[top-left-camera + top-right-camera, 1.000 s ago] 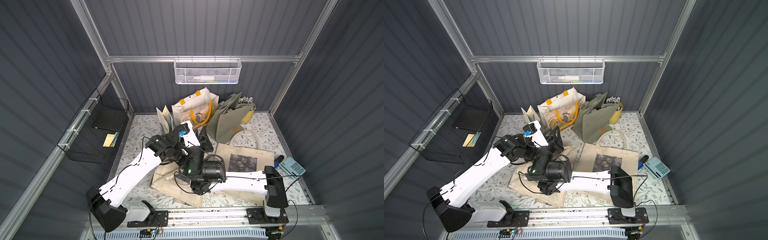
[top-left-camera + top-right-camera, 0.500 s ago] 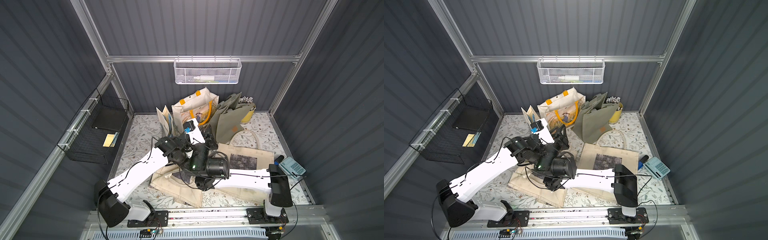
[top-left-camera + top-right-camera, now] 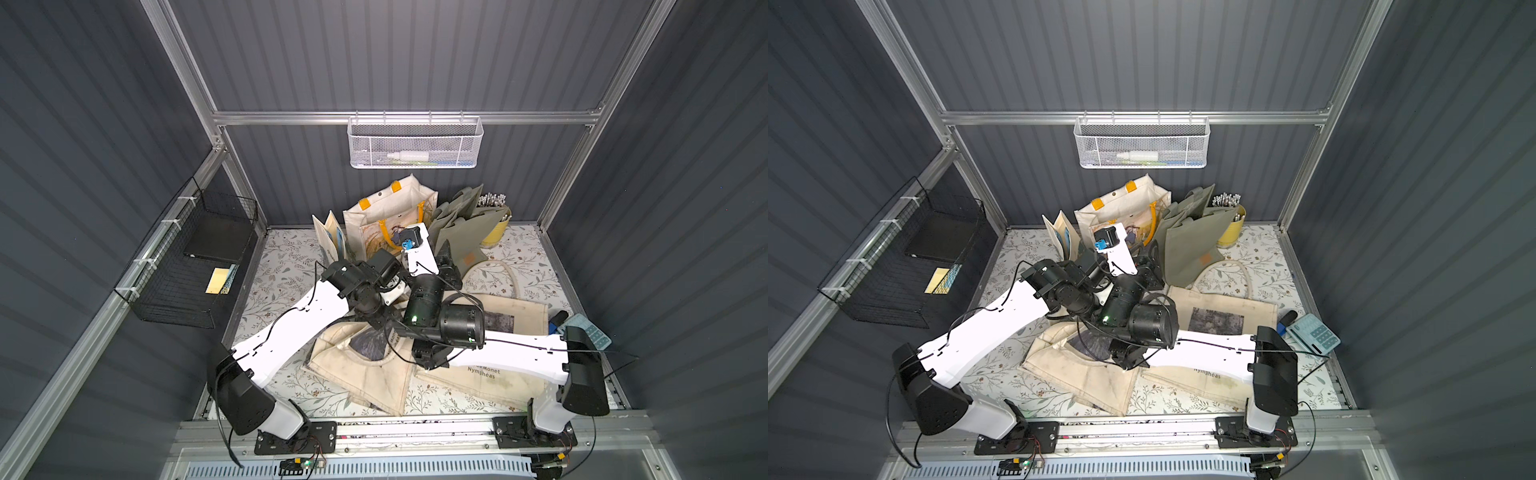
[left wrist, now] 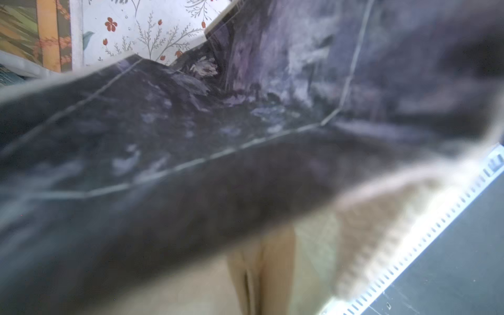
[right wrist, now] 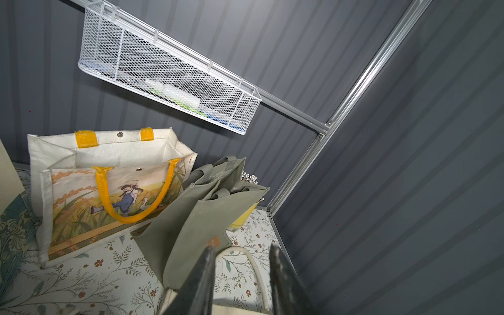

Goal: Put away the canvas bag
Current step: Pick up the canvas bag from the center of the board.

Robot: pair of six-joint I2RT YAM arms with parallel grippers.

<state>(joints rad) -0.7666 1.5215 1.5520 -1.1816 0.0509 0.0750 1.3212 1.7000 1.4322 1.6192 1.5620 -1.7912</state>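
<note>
Down on the floral mat [image 3: 282, 266], the canvas bag [image 3: 361, 376] lies crumpled at front centre, just left of my right forearm. As far as its folds let me judge, its long axis runs roughly front to back. The cream end points toward the front rail, and the dark printed part is turned toward the middle of the mat, where my left gripper [image 3: 379, 321] reaches down. That gripper is clamped shut on the bag's cloth. In the left wrist view the dark print rises right across the lens and hides my fingertips.

My right gripper [image 5: 242, 246] is raised off the mat and aimed at the back right corner. Its two fingers [image 5: 204, 272] stand apart with nothing between them.

A flat tote [image 3: 521, 303] with a dark picture lies beside the canvas bag, under my right arm.

At the back wall a picture tote [image 3: 376, 205] with yellow handles stands upright, mouth open upward. Olive bags [image 3: 461, 237] lean against its right side. Behind them a yellow pot [image 3: 496, 232] holds a bunch of silvery sticks [image 3: 492, 199].

On the back rail hangs a white mesh basket [image 3: 365, 143] with a white bottle [image 3: 409, 156] lying on its side in it. On the left wall a black wire basket [image 3: 174, 307] holds a flat black slab [image 3: 218, 245] and a yellow pad [image 3: 217, 280].
</note>
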